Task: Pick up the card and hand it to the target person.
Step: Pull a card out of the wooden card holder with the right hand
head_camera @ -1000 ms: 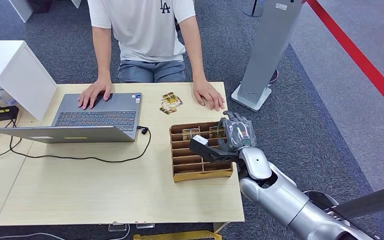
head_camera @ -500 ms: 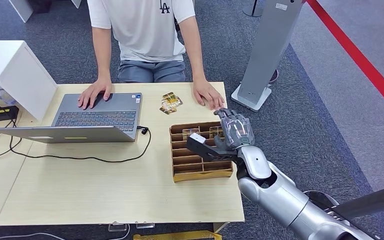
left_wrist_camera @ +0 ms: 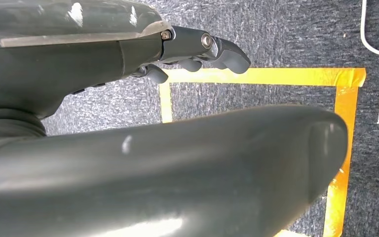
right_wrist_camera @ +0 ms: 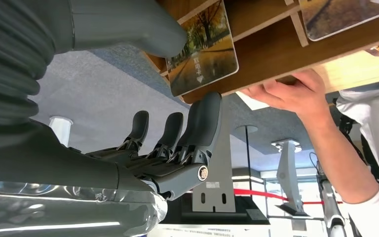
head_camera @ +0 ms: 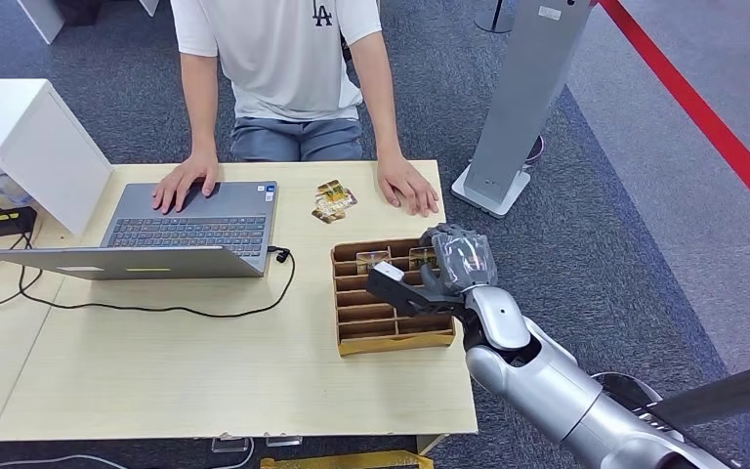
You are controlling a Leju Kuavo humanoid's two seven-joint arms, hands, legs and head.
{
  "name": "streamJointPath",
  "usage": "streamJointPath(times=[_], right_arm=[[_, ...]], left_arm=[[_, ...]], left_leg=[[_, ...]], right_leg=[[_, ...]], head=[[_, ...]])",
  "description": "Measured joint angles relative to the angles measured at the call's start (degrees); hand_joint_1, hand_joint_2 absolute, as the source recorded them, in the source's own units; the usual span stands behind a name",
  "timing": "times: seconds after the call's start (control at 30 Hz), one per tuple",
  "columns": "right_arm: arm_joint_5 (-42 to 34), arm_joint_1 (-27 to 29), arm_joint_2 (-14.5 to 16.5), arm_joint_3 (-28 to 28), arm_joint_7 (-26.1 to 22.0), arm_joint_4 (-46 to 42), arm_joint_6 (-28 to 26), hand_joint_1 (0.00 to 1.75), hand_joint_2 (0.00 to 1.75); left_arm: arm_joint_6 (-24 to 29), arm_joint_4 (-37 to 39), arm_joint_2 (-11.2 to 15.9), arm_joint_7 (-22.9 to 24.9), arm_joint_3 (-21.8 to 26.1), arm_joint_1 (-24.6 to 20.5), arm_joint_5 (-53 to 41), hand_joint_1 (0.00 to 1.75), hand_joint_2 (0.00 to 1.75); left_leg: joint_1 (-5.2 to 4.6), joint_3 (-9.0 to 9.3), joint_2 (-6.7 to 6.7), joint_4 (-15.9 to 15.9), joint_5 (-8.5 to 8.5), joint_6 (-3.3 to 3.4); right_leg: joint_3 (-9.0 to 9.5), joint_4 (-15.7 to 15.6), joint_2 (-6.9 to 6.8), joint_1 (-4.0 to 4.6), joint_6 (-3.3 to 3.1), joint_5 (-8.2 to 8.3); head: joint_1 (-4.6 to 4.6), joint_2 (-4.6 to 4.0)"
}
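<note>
A wooden card box sits on the table's right part, with a picture card and another standing in its far slots. My right hand hovers over the box's far right corner, thumb over the slots and fingers curled down past the far wall. In the right wrist view the thumb lies beside an autumn-tree card and the fingers stay outside the box, apart from the card. The person sits across the table. My left hand hangs over the floor, holding nothing.
The person's hand rests flat on the table just beyond the box. A few loose cards lie near it. A laptop with a black cable and a white box occupy the left. A grey stand rises at the right.
My right hand's fingers, stretched out toward the person's hand half a second ago, have curled down over the box's far right corner. The person has not moved.
</note>
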Motion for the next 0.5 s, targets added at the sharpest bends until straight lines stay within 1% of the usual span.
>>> streamJointPath(times=[0.27,0.5], right_arm=[[-0.3,0.0,0.2,0.4,-0.2,1.8,-0.1,0.74,1.75],[0.1,-0.1,0.2,0.9,0.1,2.2,-0.2,0.76,1.75]], left_arm=[[0.0,0.0,0.0,0.2,0.0,0.0,0.0,0.0,0.0],[0.0,0.0,0.0,0.2,0.0,0.0,0.0,0.0,0.0]], left_leg=[[0.0,0.0,0.0,0.0,0.0,0.0],[0.0,0.01,0.0,0.0,0.0,0.0]], right_leg=[[0.0,0.0,0.0,0.0,0.0,0.0],[0.0,0.0,0.0,0.0,0.0,0.0]], head=[[-0.03,0.0],[-0.01,0.0]])
